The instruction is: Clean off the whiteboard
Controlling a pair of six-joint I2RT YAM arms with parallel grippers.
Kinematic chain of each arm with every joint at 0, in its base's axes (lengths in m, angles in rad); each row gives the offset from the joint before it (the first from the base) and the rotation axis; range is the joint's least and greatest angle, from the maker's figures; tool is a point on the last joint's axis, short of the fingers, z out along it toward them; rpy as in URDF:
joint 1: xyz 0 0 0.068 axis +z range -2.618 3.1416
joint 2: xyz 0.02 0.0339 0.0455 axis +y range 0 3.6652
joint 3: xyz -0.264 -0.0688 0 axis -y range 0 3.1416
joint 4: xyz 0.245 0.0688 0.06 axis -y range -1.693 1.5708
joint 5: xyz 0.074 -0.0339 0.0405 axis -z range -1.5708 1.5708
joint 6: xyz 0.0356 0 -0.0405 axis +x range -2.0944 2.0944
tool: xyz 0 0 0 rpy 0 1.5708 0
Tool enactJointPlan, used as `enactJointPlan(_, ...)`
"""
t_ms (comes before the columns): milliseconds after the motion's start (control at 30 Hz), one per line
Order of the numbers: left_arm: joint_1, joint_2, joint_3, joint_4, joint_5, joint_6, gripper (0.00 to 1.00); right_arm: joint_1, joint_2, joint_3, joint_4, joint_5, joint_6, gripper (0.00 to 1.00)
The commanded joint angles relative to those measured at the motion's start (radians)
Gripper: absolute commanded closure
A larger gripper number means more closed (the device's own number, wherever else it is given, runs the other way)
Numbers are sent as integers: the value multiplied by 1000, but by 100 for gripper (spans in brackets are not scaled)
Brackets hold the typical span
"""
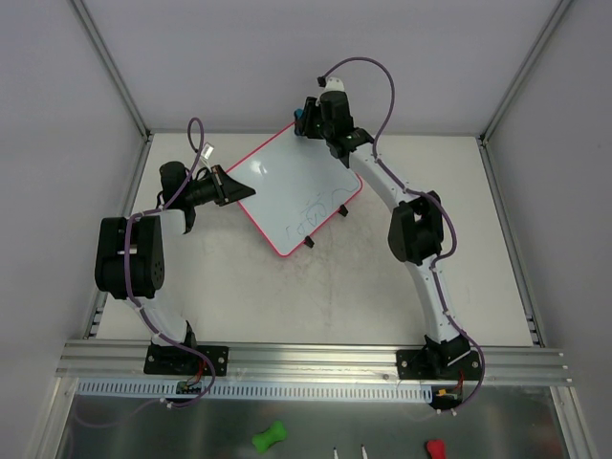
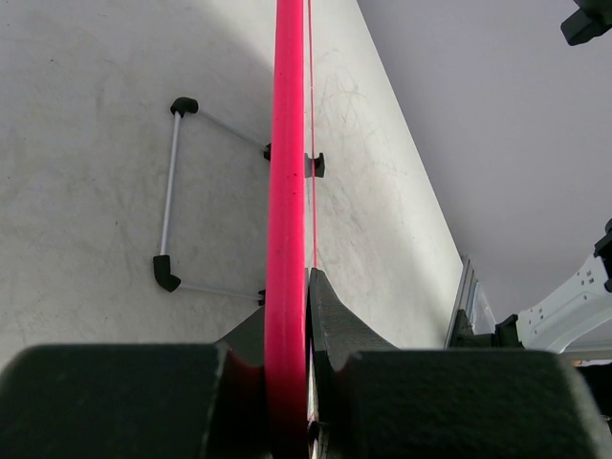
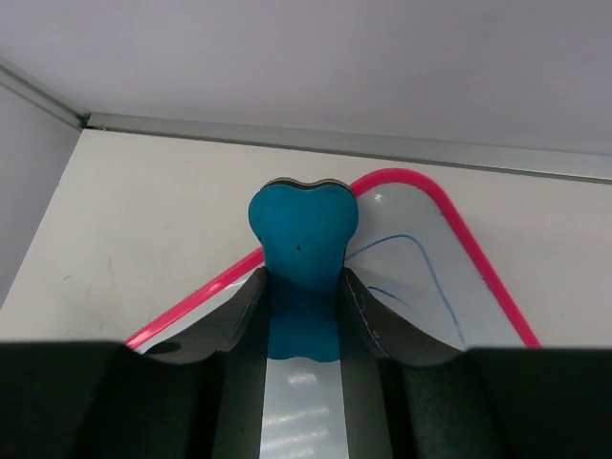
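Above the table, the whiteboard sits angled toward the back, with the left gripper clamped on its edge. At the left wrist, the pink frame is pinched between the fingers. At the right wrist, the right gripper squeezes a blue eraser over the board's corner.

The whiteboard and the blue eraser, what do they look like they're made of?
The whiteboard has a glossy white surface, likely coated board, since it reflects light in the right wrist view; its pink frame looks like smooth moulded plastic. The eraser is matte teal, probably foam or soft plastic, with a darker layer along its top edge, possibly felt.
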State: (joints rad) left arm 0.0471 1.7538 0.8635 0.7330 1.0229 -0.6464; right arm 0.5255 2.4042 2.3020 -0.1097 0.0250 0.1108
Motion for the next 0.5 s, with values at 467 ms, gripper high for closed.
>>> enactJointPlan(467, -18, 13, 14, -12, 65, 74, 100, -102, 65, 42, 53, 96, 116, 100)
